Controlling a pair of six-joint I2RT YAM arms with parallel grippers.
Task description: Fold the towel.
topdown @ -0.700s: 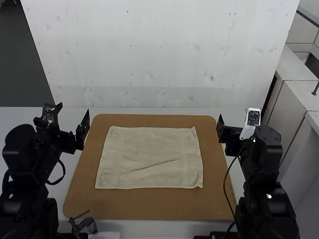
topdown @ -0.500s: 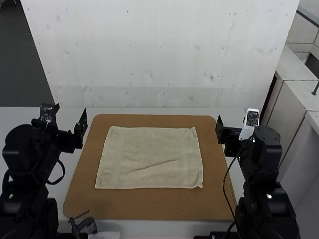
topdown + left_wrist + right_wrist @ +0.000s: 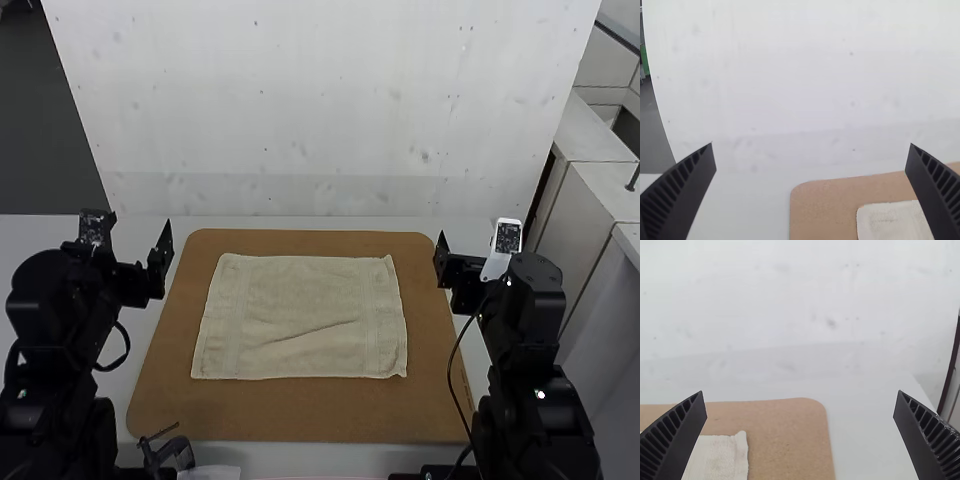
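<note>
The left gripper [image 3: 811,143] and right gripper [image 3: 800,391] stand over opposite side edges of the brown board [image 3: 300,415], jaws wide with nothing between them, probably so each can take a corner of the towel [image 3: 300,300] on its own side. The towel lies on the board, closer to its far edge than its near one, which perhaps leaves room to fold towards the near edge. It is beige and spread flat, unfolded, with a band down each side and a slanting crease across the nearer half.
</note>
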